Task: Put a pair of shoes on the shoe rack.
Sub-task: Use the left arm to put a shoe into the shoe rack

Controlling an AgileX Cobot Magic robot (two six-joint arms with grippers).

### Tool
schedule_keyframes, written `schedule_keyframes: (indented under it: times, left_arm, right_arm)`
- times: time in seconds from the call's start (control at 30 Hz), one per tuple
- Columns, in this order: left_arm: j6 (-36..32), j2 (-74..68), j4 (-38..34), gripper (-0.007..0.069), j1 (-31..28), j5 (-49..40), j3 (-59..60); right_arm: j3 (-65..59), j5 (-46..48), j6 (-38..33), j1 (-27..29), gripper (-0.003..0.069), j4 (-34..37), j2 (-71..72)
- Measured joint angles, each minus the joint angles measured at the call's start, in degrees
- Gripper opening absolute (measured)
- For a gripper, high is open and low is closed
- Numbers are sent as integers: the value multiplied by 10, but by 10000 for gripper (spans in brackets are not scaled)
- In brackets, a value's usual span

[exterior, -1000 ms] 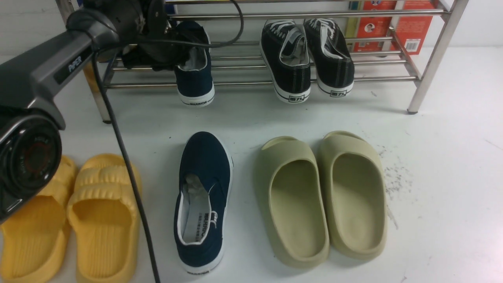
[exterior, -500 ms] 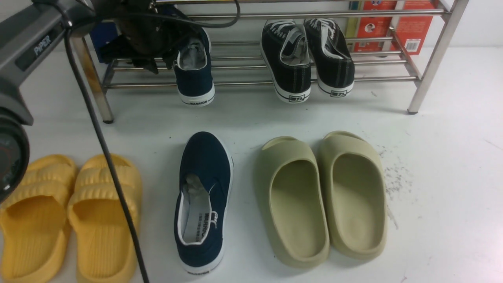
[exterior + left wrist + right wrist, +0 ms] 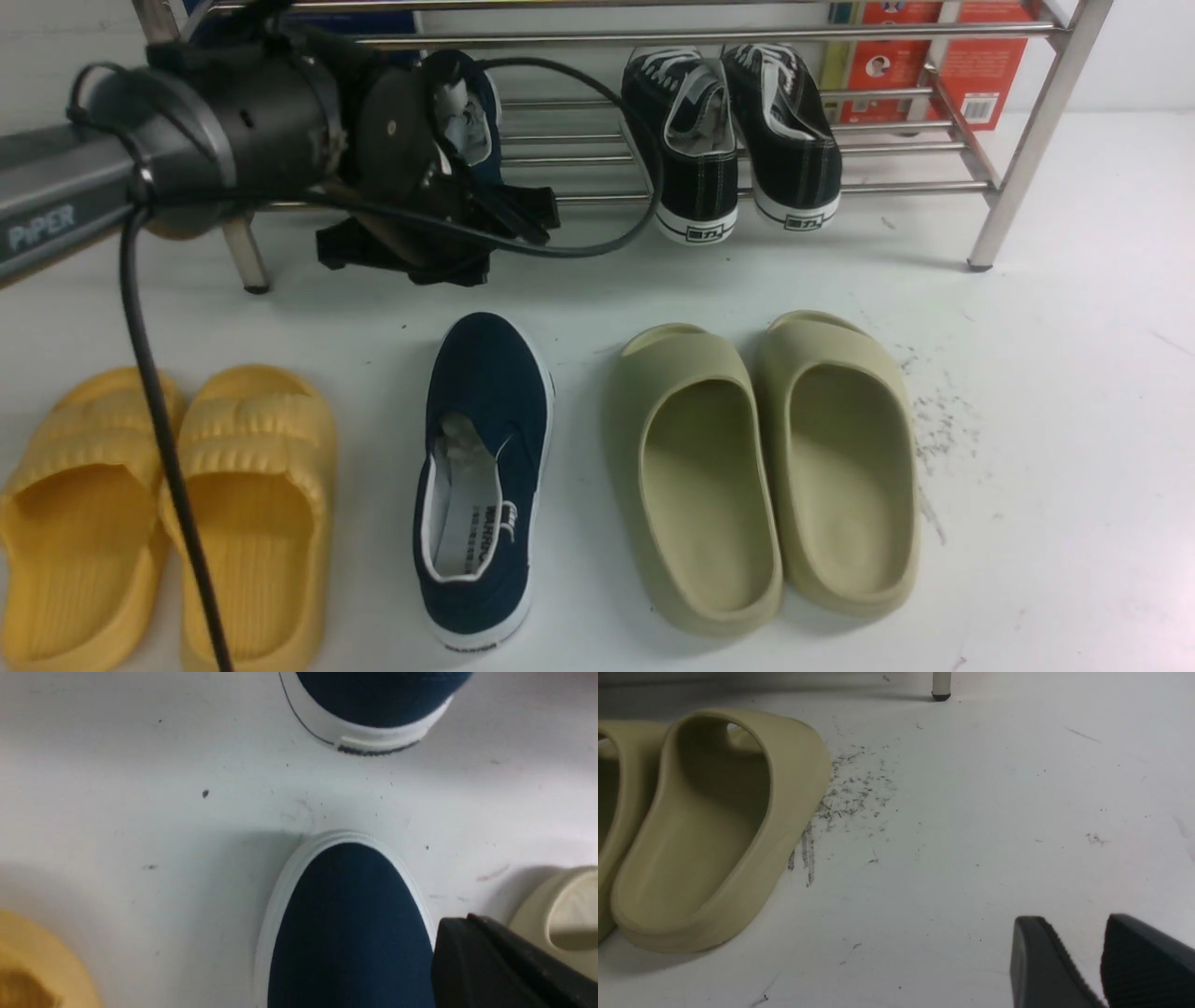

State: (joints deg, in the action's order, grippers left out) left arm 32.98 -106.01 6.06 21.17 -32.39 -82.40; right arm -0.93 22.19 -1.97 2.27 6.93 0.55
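Nearest on the white table (image 3: 1074, 420) lay three sets of footwear in a row: yellow slides (image 3: 252, 541) on the left, one blue shoe (image 3: 481, 439) in the middle with its toe toward the rack, and olive slides (image 3: 695, 485) on the right. Dark scuff marks (image 3: 850, 798) speckled the table just beside the outer olive slide. The right claw (image 3: 1078, 926) showed only in its own wrist view, low over bare table near those slides, its pads drawn narrow with nothing between them.

Beyond the blue shoe's toe (image 3: 350, 924), the left claw (image 3: 448, 238) hovered above the table in front of the rack, shut and empty. Both fingers showed pressed together in the left wrist view.

Farther back stood the steel shoe rack (image 3: 1027, 140). The second blue shoe (image 3: 471, 131) sat on its lower tubes toward the left, heel (image 3: 373, 714) facing the front, partly hidden behind the left arm's wrist. A pair of black sneakers (image 3: 728, 140) sat on the same tubes to the right, apart from it. A red box (image 3: 980, 65) stood behind the rack.
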Motion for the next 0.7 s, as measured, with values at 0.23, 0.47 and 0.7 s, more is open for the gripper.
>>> schedule_keyframes:
  times: [0.23,0.47,0.7]
  left_arm:
    - [2,-61,1,-13,-34,81,-12]
    - [2,-66,-1,-13,-57,112,-14]
    - [2,-66,16,-13,-74,144,-14]
  right_arm:
    - [0,0,0,0,239,0,0]
    - [0,0,0,0,239,0,0]
    - [0,0,0,0,239,0,0]
